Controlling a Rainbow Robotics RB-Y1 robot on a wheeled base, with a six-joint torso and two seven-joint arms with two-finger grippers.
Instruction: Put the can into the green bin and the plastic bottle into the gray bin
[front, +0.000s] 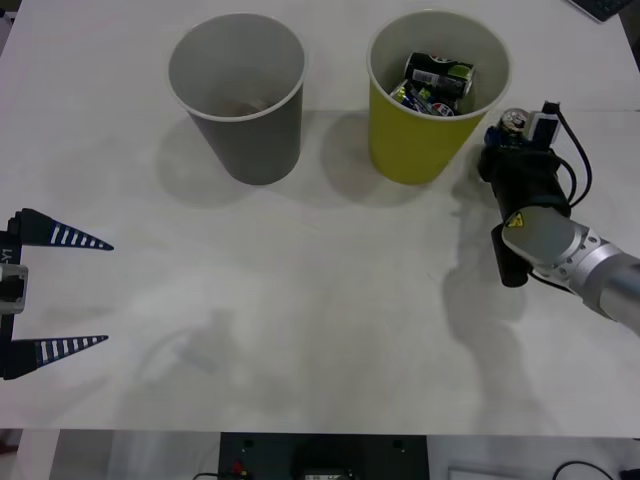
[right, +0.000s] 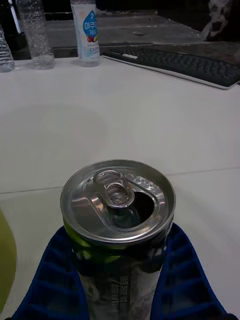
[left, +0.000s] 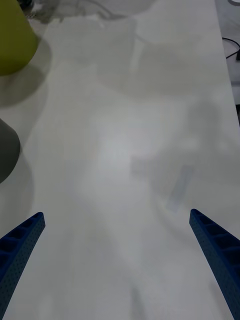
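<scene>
Beside the green bin (front: 430, 120), on its outer right side, the right tool (front: 512, 135) grips the can (right: 118, 220) upright between its blue fingers (right: 182, 280), the silver top below the bin's white rim. The step in hand looks like carrying this can to the green bin; the next move probably calls for shifting it over the rim, above the opening, and then releasing it. The left tool (front: 60, 292) waits with fingers spread wide over the near left of the surface (front: 300, 300). Two bins stand side by side: the gray bin (front: 240, 95) and the green one, which already holds at least two cans.
</scene>
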